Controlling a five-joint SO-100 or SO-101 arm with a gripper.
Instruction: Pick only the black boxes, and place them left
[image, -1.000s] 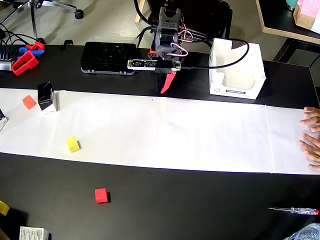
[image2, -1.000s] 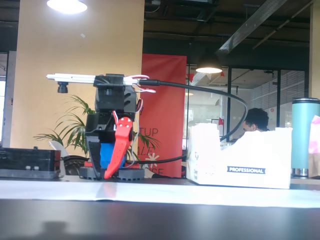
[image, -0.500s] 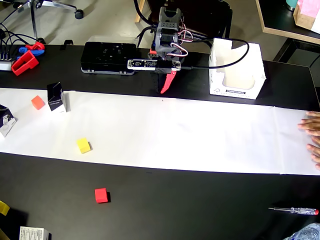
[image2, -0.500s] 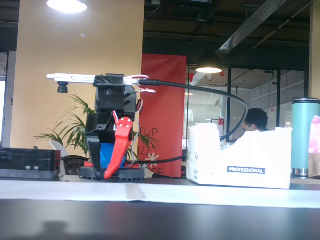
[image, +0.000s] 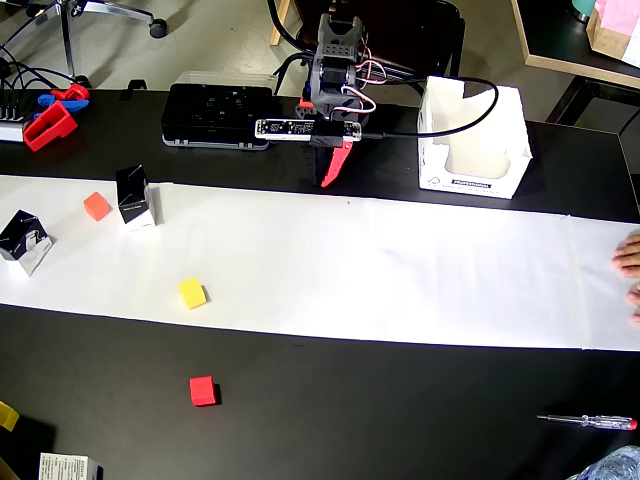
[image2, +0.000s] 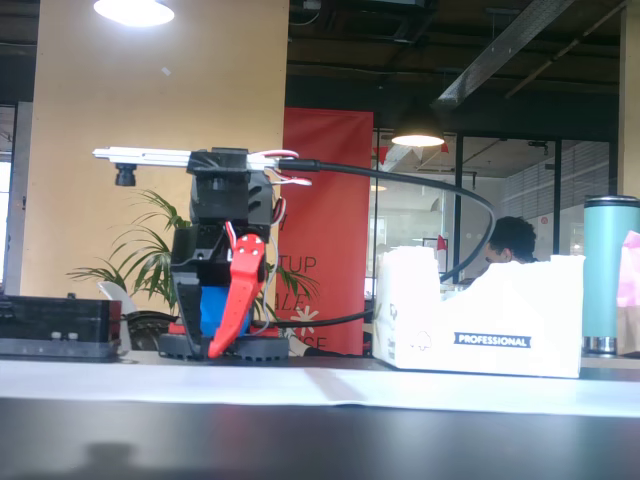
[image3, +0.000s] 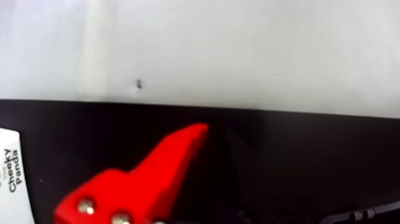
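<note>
Two black boxes stand on the white paper strip (image: 400, 270) in the overhead view: one (image: 135, 197) at the strip's back edge, the other (image: 25, 241) near the left border. My gripper (image: 328, 178) hangs folded at the arm's base, well to the right of both boxes, with its red finger (image2: 235, 300) pointing down at the table. The jaws look shut with nothing in them. The wrist view shows the red finger (image3: 161, 167) above the black table and the strip's edge.
An orange cube (image: 97, 206) and a yellow cube (image: 192, 293) lie on the strip. A red cube (image: 203, 390) sits on the black table in front. The white open bin (image: 470, 183) stands right of the arm. A hand (image: 630, 265) rests on the strip's right end. A screwdriver (image: 585, 421) lies front right.
The paper strip has slid right, carrying the boxes and cubes with it. The second black box came into view at the left. The hand withdrew to the right. The arm stayed still.
</note>
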